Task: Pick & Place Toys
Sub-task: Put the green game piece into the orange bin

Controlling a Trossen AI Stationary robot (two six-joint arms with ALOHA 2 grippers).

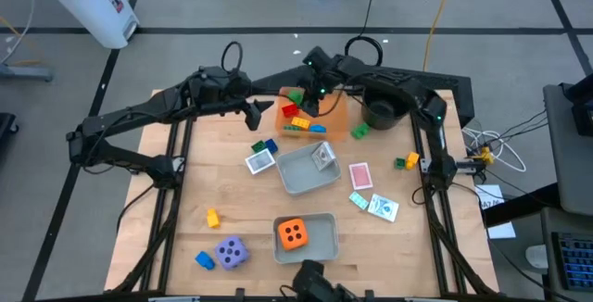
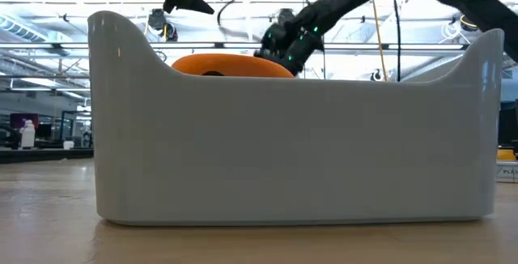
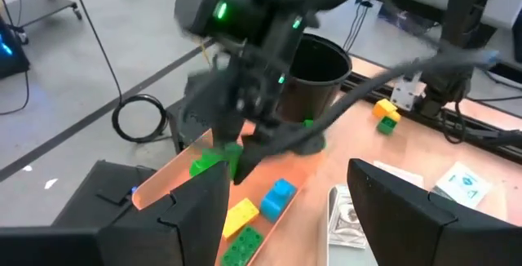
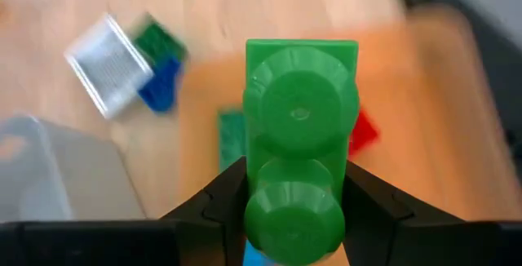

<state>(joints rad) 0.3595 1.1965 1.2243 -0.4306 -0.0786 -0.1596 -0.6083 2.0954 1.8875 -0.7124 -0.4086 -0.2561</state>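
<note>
My right gripper (image 1: 302, 99) is shut on a green two-stud brick (image 4: 300, 135) above the orange tray (image 1: 335, 121). The tray holds red, yellow, green and blue bricks (image 3: 279, 194). The left wrist view also shows the held brick (image 3: 208, 161) over the tray's end. My left gripper (image 1: 267, 110) is open and empty beside the tray's left end. An orange die (image 1: 294, 233) sits in a near grey tray (image 1: 324, 220). A purple die (image 1: 231, 252), a blue brick (image 1: 204, 259) and a yellow brick (image 1: 213, 217) lie on the table at the near left. My right gripper pinches the green brick between its two fingers, on its two opposite side walls (image 4: 258, 191) at one end. The brick's studs face the wrist camera. The fingers come from above, pointing down. The brick is lifted clear above the orange tray.
A black pot (image 1: 382, 109) stands right of the orange tray, a green brick (image 1: 359, 132) beside it. A second grey tray (image 1: 298, 174) holds a card (image 1: 322, 156). Pink (image 1: 360, 174), teal (image 1: 359, 200) and white (image 1: 384, 207) cards lie at the right, and a white card (image 1: 260, 160) at centre.
</note>
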